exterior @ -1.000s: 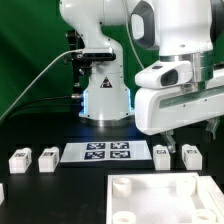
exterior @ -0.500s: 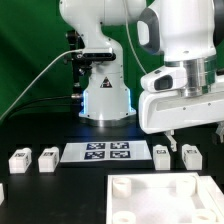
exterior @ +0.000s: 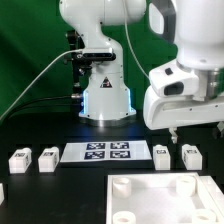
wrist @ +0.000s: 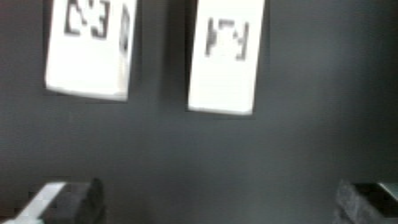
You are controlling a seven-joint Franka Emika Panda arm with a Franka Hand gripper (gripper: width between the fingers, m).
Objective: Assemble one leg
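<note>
Two white legs with black-and-white tags lie on the black table at the exterior view's right: one leg and another. Two more legs lie at the left. My gripper hovers above the right pair, open and empty. In the wrist view two legs lie side by side, well apart from my gripper. Its fingertips stand wide apart with only dark table between them.
The marker board lies between the two pairs of legs. A large white square panel with round holes lies at the front. A small white part shows at the left edge. The robot base stands behind.
My gripper has moved toward the exterior view's right, staying open. The legs, panel and marker board have not moved.
</note>
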